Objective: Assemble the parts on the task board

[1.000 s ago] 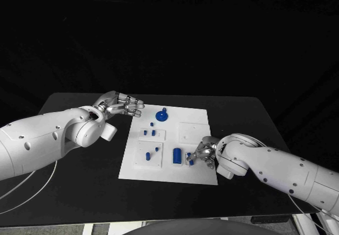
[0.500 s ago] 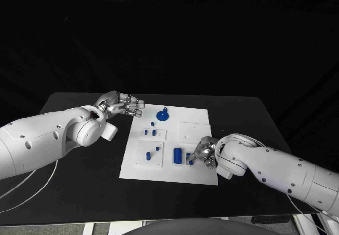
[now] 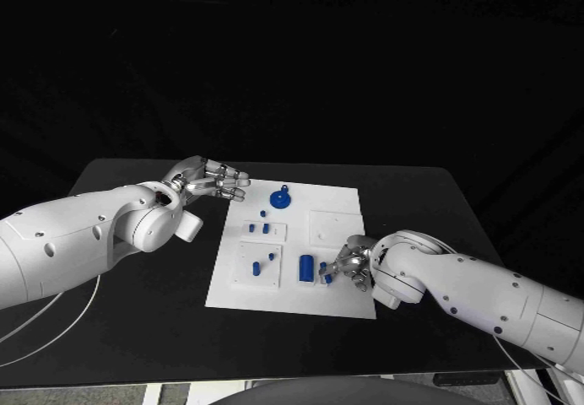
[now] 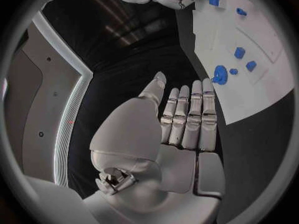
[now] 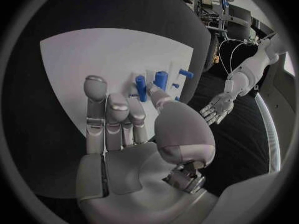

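Observation:
The white task board [image 3: 292, 295] lies mid-table with several blue parts on it. A round blue part with a loop [image 3: 280, 200] sits near its far edge, small pegs [image 3: 258, 226] stand left of centre, and a thick blue cylinder [image 3: 305, 267] stands near the front. My right hand [image 3: 352, 268] hovers at the board's right side, fingers curled, its thumb beside a small blue peg [image 3: 327, 272] [image 5: 141, 88]; nothing is gripped. My left hand [image 3: 209, 180] [image 4: 184, 117] hovers flat and open beyond the board's far left corner, holding nothing.
The black table [image 3: 134, 278] surrounds the board with bare surface on both sides. A square recessed plate [image 3: 330, 226] on the board's right half has no parts on it. My left forearm [image 3: 85, 240] covers the table's left side.

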